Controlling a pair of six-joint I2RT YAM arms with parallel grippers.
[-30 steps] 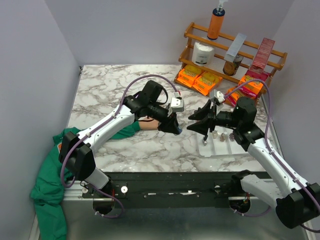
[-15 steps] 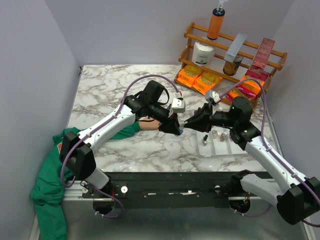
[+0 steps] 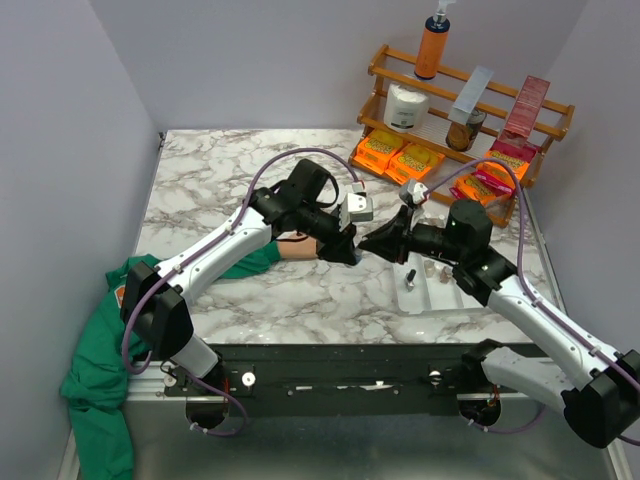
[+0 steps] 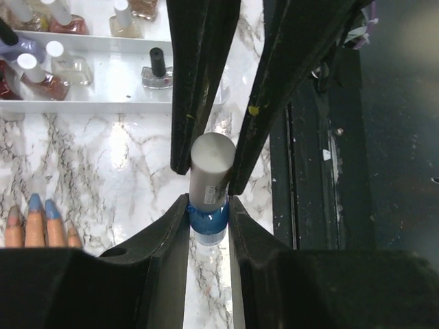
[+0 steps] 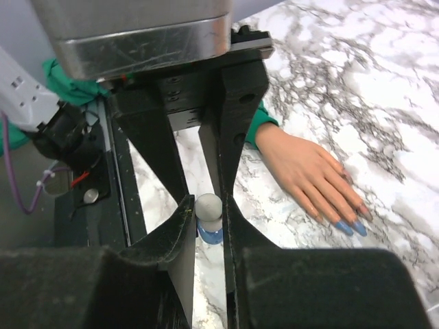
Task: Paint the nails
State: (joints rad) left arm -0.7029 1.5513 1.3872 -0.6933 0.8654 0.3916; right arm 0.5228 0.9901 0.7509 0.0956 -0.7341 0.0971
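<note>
A small blue nail-polish bottle (image 4: 208,218) with a grey cap (image 4: 209,168) hangs high above the marble. My left gripper (image 4: 208,199) is shut on the blue body. My right gripper (image 5: 208,205) faces it and is shut on the cap (image 5: 209,208). In the top view the two grippers meet tip to tip, left gripper (image 3: 347,256) against right gripper (image 3: 365,250). The peach fake hand (image 5: 309,171) lies flat beside them, partly hidden under my left arm in the top view. Two of its nails (image 5: 346,227) are blue, also seen as nails (image 4: 34,202) in the left wrist view.
A white tray (image 3: 410,300) with several polish bottles sits right of the grippers, and shows as tray (image 4: 103,75) in the left wrist view. A wooden rack (image 3: 470,100) and orange packets (image 3: 400,158) stand at the back right. Green cloth (image 3: 100,370) drapes over the left front edge.
My right gripper has moved left from above the tray to the left gripper and closed on the bottle's cap. The left arm has stayed in place.
</note>
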